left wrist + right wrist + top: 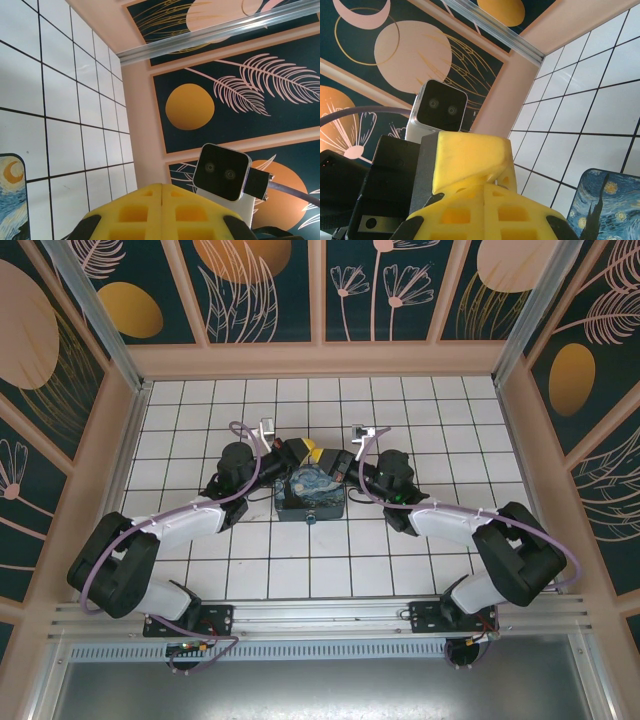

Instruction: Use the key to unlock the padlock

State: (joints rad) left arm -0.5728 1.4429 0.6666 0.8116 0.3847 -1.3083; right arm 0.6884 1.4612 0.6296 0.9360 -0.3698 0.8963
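Top external shows left gripper (298, 450) and right gripper (328, 462) clenched, tips meeting over the painted box's (312, 500) far edge — no padlock or key can be seen between them.

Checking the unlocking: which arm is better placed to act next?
Right, narrowly: the left gripper and right gripper meet shut, tips together, over the far edge of the box, and the right wrist view shows both sets of yellow fingers.
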